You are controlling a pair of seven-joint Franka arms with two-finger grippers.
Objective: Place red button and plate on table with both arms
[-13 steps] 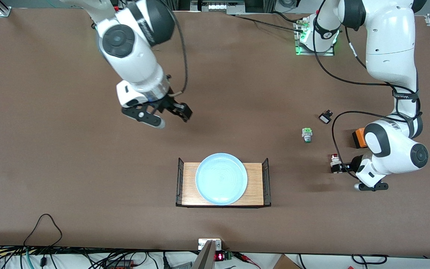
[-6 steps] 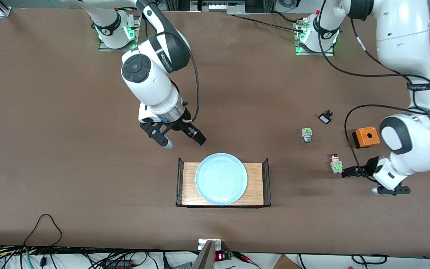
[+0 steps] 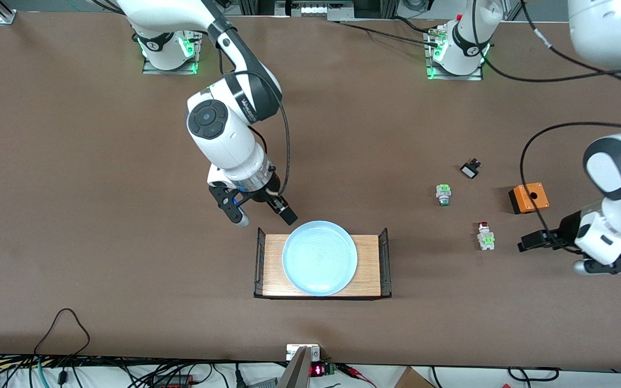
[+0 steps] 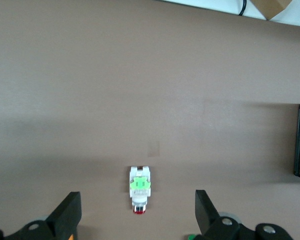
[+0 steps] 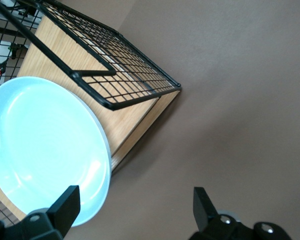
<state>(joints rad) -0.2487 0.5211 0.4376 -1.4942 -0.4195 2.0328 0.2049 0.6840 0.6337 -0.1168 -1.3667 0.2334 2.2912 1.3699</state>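
**Plate on the tray, red button lying free on the table**

Plate [image 3: 319, 257] and red button [image 3: 485, 236] sit well apart on the brown table [image 3: 100, 215], which fills nearly the whole front view. Both white arms reach in from their bases along the top edge.

The right arm comes down toward the middle of the table. Its right gripper [image 3: 259, 213] is over the bare table just beside the tray's rim, at the tray's corner toward the right arm's end, with its fingers spread and nothing between them. In the right wrist view the plate's edge [image 5: 45, 150] and the tray's black wire end [image 5: 115, 65] lie to the left, with bare table between the two fingertips.

The left arm bends over the left arm's end of the table. Its left gripper [image 3: 566, 250] is near the red button, fingers spread wide and holding nothing.

A wooden tray [image 3: 372, 269] with black wire ends carries the round light-blue plate, which rests flat on it.

An orange box [image 3: 529, 198] lies farther from the front camera than the left gripper.

A green-capped switch [image 3: 443, 194] lies farther from the camera than the red button, and a small black-and-white part [image 3: 470, 170] farther still.

The red button lies on its side, touching neither gripper; the left wrist view shows it [image 4: 140, 189] on bare table between the spread fingers [image 4: 67, 215].
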